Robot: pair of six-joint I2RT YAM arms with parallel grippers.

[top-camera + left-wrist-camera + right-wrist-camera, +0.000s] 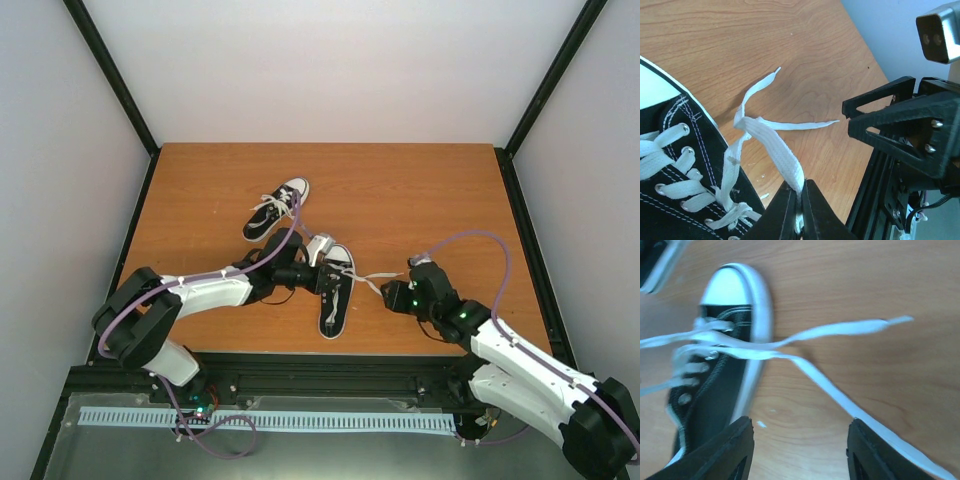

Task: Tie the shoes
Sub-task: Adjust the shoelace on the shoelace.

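Two black shoes with white toe caps lie on the wooden table, one farther back (278, 208) and one nearer (336, 290). My left gripper (801, 197) is shut on a flat white lace (775, 150) of the near shoe (670, 195), holding it up from the eyelets. In the top view that gripper (322, 268) sits over the shoe's lacing. My right gripper (800, 440) hovers open just right of the shoe's toe (735, 290), nothing between its fingers. A second lace (840, 395) runs across the table and passes by its right finger (867, 450). The two laces cross beside the toe (372, 278).
Black frame rails (300, 362) border the table's near edge, close to both grippers. White walls enclose the table on three sides. The other shoe's sole (655, 260) shows at the top left of the right wrist view.
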